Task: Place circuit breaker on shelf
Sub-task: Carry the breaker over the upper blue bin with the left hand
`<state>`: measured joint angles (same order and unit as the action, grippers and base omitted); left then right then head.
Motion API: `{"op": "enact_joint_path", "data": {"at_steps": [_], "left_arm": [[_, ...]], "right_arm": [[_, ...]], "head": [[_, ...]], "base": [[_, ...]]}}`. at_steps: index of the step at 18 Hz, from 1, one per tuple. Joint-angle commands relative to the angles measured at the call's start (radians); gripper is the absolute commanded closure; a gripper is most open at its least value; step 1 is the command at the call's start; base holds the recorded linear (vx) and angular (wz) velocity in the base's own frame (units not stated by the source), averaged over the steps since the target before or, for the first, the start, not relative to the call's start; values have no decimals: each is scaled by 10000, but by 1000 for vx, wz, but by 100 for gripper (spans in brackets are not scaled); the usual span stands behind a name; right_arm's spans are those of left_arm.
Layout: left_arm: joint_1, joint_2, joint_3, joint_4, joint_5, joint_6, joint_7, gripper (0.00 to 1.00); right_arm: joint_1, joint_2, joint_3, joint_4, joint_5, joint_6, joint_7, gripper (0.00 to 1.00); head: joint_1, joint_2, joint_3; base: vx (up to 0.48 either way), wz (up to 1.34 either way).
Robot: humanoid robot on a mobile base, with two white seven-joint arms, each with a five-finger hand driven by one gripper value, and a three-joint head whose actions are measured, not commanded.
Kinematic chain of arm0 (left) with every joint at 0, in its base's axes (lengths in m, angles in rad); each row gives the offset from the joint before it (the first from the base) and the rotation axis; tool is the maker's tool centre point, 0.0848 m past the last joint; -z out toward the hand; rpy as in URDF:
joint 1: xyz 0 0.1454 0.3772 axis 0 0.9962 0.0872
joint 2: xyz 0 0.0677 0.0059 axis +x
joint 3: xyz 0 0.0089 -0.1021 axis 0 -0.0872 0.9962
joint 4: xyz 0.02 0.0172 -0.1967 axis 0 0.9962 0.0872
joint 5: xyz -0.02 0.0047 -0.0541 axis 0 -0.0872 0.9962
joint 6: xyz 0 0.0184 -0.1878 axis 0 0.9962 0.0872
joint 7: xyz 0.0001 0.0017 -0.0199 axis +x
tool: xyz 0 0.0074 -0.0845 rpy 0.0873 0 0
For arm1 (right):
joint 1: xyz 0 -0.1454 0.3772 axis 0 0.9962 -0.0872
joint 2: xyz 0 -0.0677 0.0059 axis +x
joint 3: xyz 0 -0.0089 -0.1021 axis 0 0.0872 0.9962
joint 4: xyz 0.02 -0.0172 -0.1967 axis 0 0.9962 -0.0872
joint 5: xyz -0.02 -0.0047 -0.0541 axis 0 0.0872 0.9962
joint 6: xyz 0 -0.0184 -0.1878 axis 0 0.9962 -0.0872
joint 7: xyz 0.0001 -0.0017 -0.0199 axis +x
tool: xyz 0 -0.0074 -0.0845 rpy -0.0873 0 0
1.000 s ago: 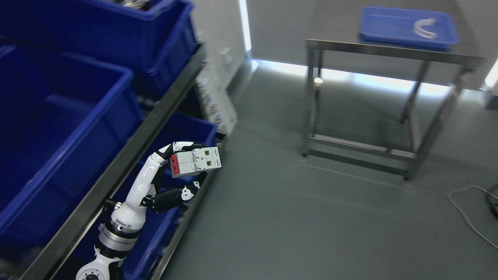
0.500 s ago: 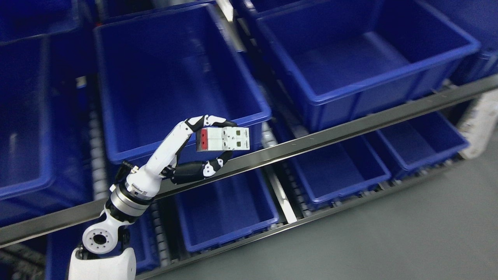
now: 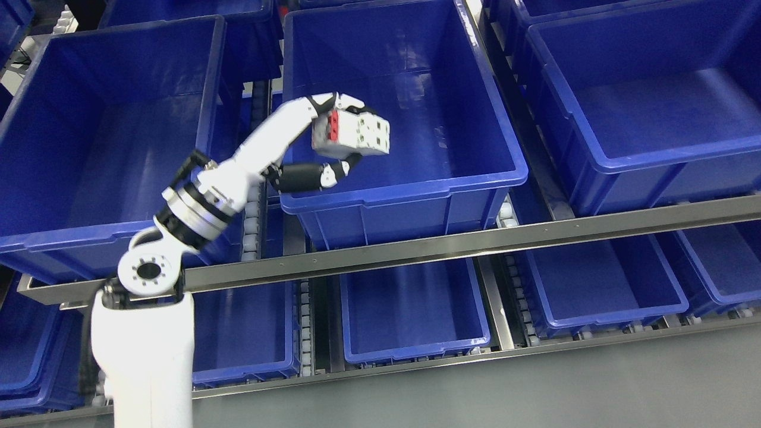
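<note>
Above the left part of the middle blue bin (image 3: 416, 184) on the upper shelf rail (image 3: 475, 241), the left robot hand (image 3: 343, 138) pinches the circuit breaker (image 3: 352, 134) between upper fingers and lower thumb, which judged rigid, compact, smooth-cased plastic, best gripped across flat faces.

Circuit breaker (image 3: 352, 134): white-grey block, red switch face at its left end, terminal holes along the side; lies lengthwise, tilted slightly, above the middle blue bin (image 3: 452, 178), toward 11 o'clock.
</note>
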<state>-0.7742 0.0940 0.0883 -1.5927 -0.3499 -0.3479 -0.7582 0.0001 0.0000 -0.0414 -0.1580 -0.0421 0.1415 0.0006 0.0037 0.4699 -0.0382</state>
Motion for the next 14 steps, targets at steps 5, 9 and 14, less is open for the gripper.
{"op": "enact_joint_path", "data": {"at_steps": [5,9,14], "left_arm": [[-3620,1069,-604,6148,-2972,-80,-11,83],[-4804,917,-1144,8543,-3525,-80,34,82],[-5251,533,-1312,9897,-4110,-49,111,82]], "right_arm": [[152,-174,0,0,-8,-940,-37,0],[152,-174,0,0,-8,-940,-37,0],[152,-174,0,0,-8,-940,-37,0]], "head": [[0,-1,0],[0,-1,0],[0,-3,0]], "base": [[11,-93],[2,1],[-2,-12]]}}
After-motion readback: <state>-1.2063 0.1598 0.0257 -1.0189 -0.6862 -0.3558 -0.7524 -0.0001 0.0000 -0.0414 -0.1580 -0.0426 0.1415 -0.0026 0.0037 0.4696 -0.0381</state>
